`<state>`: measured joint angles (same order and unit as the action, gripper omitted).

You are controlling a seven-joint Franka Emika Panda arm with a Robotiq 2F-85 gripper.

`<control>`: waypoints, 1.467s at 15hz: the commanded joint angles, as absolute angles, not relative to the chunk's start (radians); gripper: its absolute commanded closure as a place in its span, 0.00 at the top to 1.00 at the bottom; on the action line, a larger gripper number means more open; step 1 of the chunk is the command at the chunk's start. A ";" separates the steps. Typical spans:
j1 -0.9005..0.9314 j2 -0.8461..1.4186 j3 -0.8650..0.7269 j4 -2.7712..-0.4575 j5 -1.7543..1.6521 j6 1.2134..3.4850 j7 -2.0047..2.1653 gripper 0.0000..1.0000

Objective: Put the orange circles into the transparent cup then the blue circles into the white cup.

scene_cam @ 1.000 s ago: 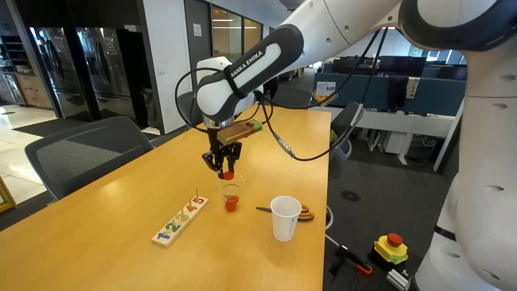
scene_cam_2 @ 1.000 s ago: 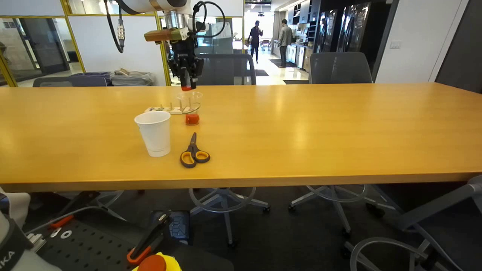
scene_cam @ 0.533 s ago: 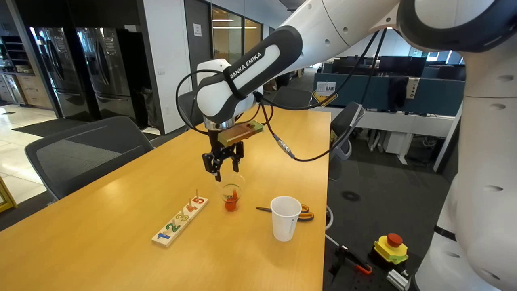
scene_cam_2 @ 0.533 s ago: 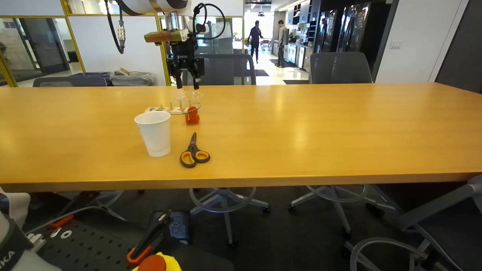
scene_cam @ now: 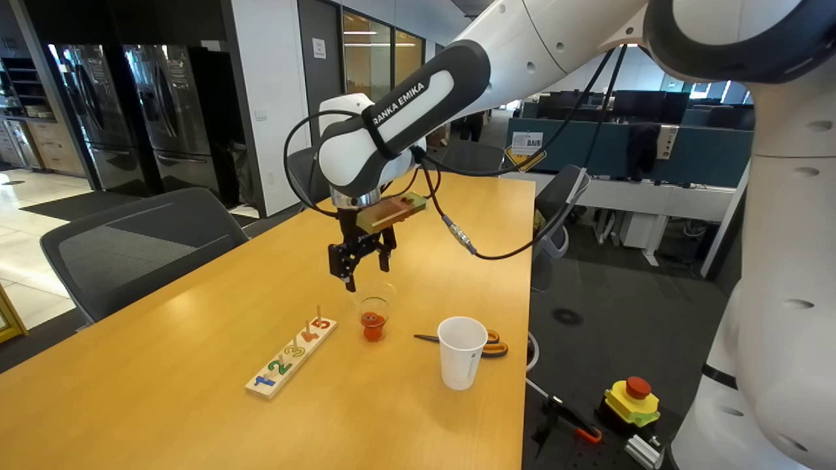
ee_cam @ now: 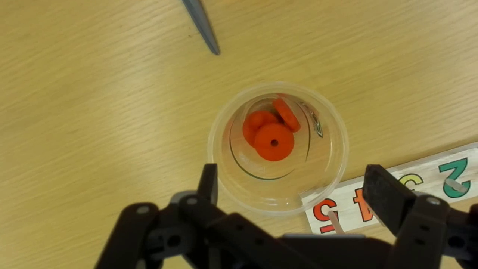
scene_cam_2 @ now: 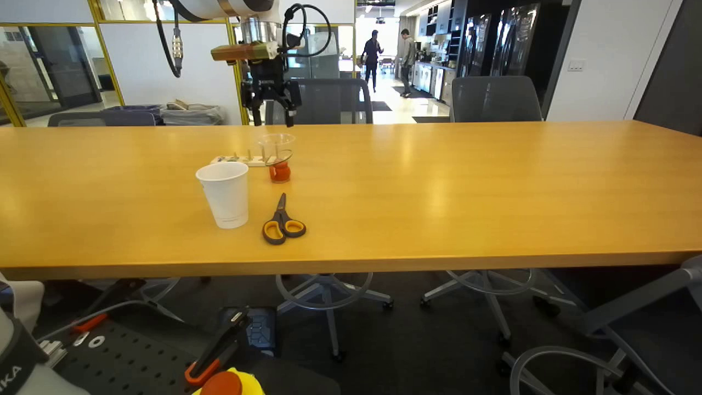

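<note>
The gripper (scene_cam: 367, 279) hangs spread wide, holding nothing. Below it stands a clear cup (ee_cam: 269, 192) with orange discs (ee_cam: 274, 152) inside; a white cup (scene_cam: 460, 362) stands farther from it.

In an exterior view, a long honey-coloured wood-grain table (scene_cam_2: 493, 192) reaches from edge to edge, pale reflections of light (scene_cam_2: 436, 189) streaking its top. Behind it stand dark grey mesh-backed chairs (scene_cam_2: 496, 99) and white wall panels (scene_cam_2: 137, 66) framed in yellow. In an exterior view, two stainless-steel refrigerators (scene_cam: 166, 117) stand beside a plain white wall (scene_cam: 271, 78); past it come a grey door (scene_cam: 320, 81) and black-framed windows (scene_cam: 366, 62) crossed by bright strips of light (scene_cam: 359, 32). Glossy pale floor tiles (scene_cam: 23, 235) lie near the refrigerators, and teal desk partitions (scene_cam: 610, 150) rise beyond a dark grey floor (scene_cam: 601, 274).
</note>
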<state>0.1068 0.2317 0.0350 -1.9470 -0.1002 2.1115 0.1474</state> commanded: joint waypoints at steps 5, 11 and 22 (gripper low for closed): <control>0.058 -0.006 0.039 -2.021 -0.070 1.952 -0.102 1.00; 0.033 -0.261 0.016 -2.207 -0.099 1.855 -0.130 1.00; 0.010 -0.744 -0.061 -2.569 -0.100 1.876 -0.206 1.00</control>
<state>0.0220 -0.5952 -0.0636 -2.4880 -0.0977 1.8541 -0.2255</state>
